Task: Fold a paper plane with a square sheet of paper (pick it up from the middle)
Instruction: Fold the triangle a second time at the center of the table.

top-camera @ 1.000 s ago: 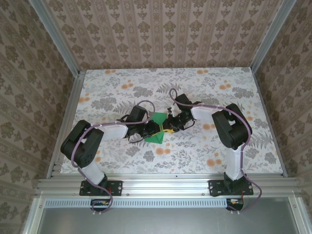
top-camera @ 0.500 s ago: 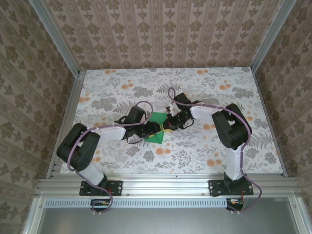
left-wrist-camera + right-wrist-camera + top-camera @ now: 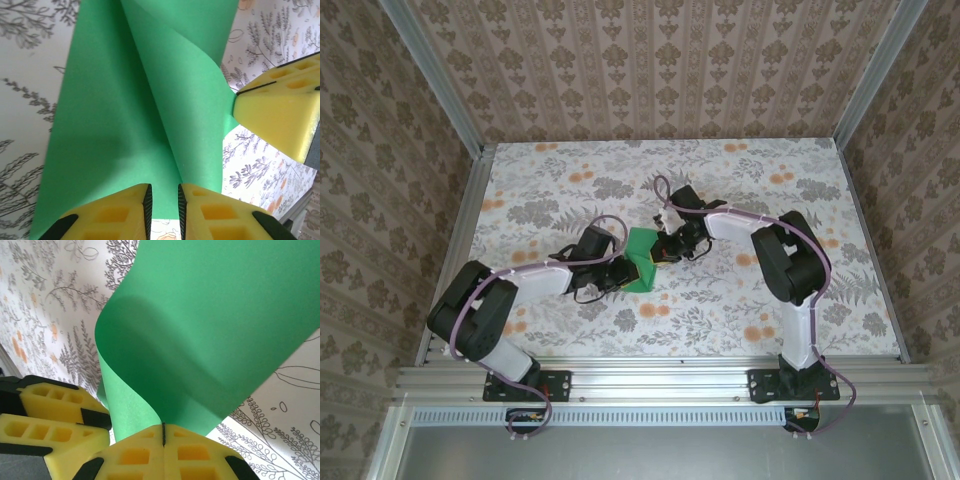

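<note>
The square sheet of paper sits at the middle of the table, caught between my two grippers: my left gripper is at its near-left edge and my right gripper is at its far-right edge.

From my right wrist, my right gripper is clenched. Its yellow pads are pressed together on one edge of the sheet, which rises out of them and bows over in a smooth curve.

From my left wrist, my left gripper shows a narrow slit between its pads. A fold of the sheet runs down into that slit, but I cannot tell whether the pads are pinching it. The right gripper's pad touches the sheet's right corner there.

My left arm lies low, reaching from the near left towards the centre. My right arm stands up at the near right, elbow out to the right, with its forearm reaching left.

The paper is thin, plain and bright green, with a matte surface. The pads are yellow foam with square hollows. The tabletop is white with grey leaves and orange flowers.
</note>
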Available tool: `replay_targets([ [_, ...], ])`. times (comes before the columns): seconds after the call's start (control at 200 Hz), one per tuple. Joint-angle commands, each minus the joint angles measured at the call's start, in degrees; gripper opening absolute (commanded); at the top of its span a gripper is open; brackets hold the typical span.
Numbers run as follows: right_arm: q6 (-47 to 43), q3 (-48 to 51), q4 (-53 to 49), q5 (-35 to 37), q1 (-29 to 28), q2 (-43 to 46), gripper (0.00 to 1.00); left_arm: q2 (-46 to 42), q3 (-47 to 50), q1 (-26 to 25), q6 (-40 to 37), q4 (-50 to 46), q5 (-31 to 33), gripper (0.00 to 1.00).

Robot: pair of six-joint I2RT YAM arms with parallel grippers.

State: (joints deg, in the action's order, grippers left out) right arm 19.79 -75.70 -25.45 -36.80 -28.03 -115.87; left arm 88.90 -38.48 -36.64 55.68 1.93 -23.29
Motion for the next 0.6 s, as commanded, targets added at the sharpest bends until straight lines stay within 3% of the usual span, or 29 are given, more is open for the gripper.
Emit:
replay_targets([
  [0.0, -1.91, -1.90, -2.92, 2.26, -0.28, -1.39, 0.03, 1.17, -0.19, 0.08, -1.92, -4.32, 1.82, 0.20],
  [0.595, -2.62, -3.73, -4.83, 5.58, -0.37, -3.12, 0.05, 5.49, -4.98, -0.78, -5.73, -12.43, 2.98, 0.10],
])
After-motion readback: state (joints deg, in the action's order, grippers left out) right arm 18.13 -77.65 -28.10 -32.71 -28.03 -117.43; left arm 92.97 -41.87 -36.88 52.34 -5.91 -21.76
